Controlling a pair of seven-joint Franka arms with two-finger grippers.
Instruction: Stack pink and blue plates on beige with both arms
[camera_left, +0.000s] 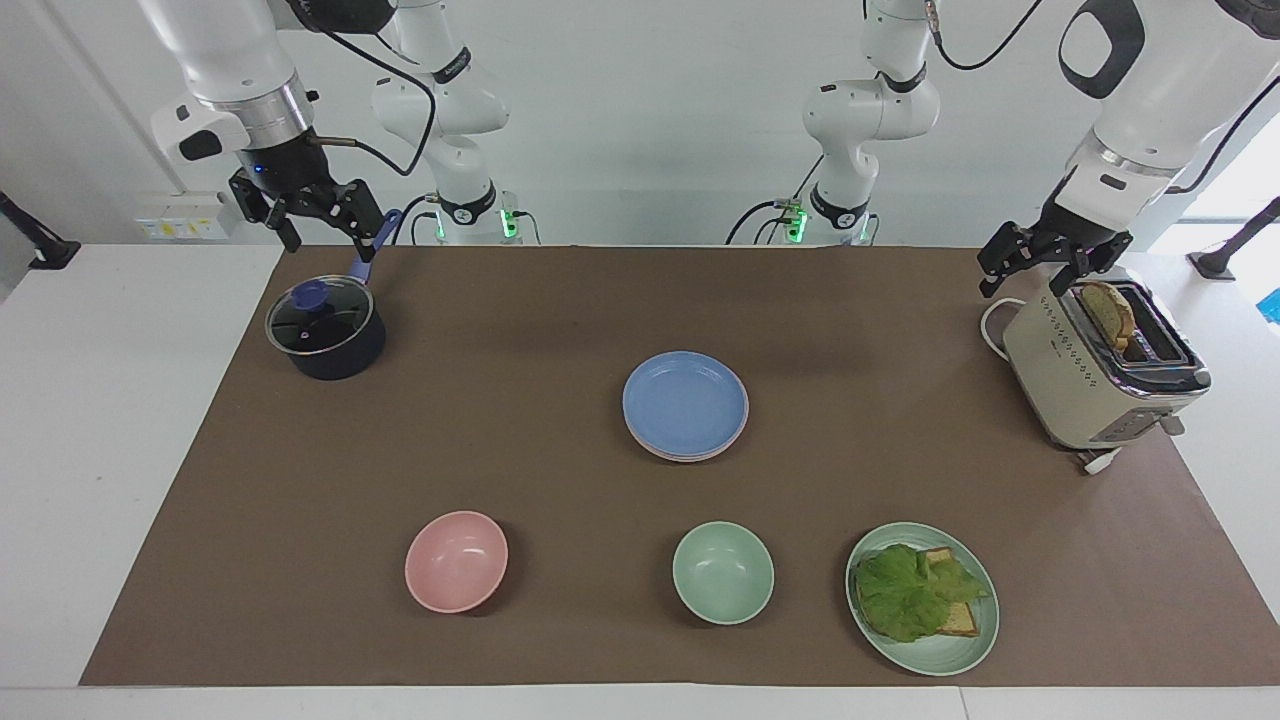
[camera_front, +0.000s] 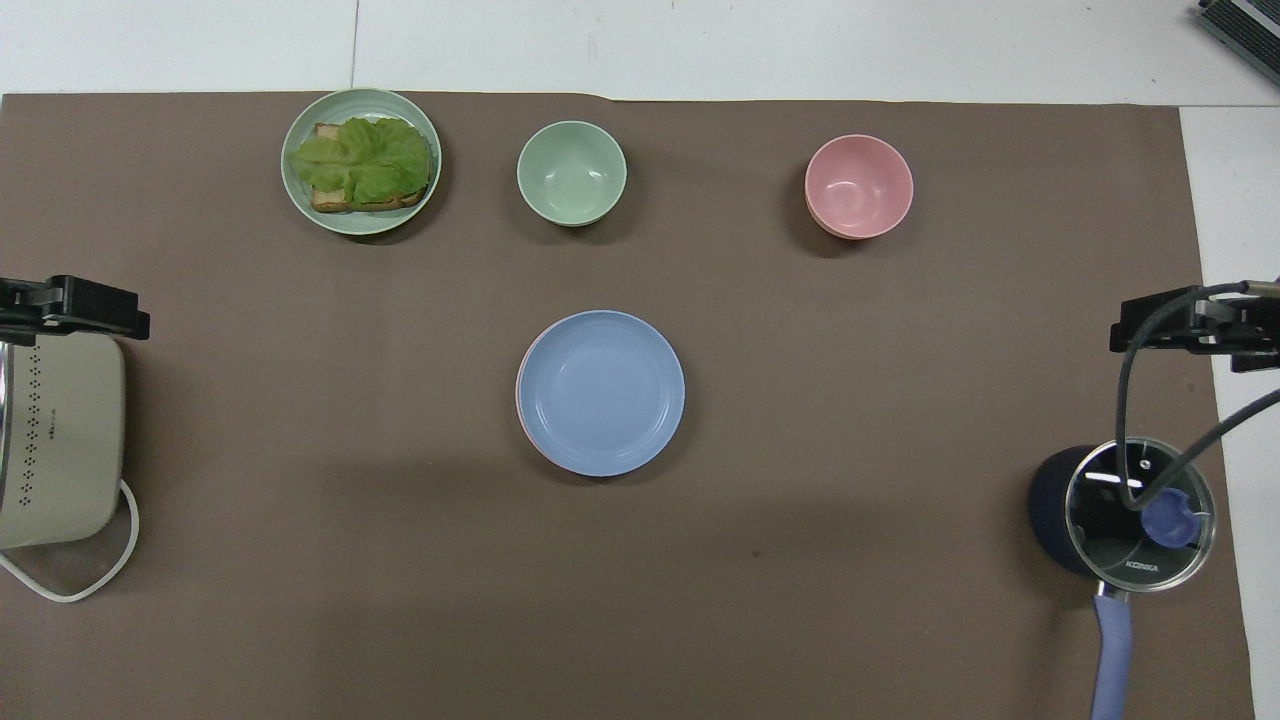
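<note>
The blue plate (camera_left: 685, 403) (camera_front: 600, 392) lies at the middle of the brown mat, on top of a stack. A thin pink plate rim (camera_left: 690, 456) (camera_front: 519, 405) shows under it. The beige plate is hidden under them. My right gripper (camera_left: 325, 235) (camera_front: 1190, 325) hangs open and empty in the air near the pot, at the right arm's end of the table. Over the toaster at the left arm's end, my left gripper (camera_left: 1035, 278) (camera_front: 75, 305) waits, open and empty. Neither gripper is near the stack.
A dark pot with a glass lid (camera_left: 325, 335) and a beige toaster holding bread (camera_left: 1100, 370) stand at the table's two ends. Farther from the robots stand a pink bowl (camera_left: 456, 560), a green bowl (camera_left: 722, 572) and a green plate (camera_left: 960, 655) with lettuce on toast.
</note>
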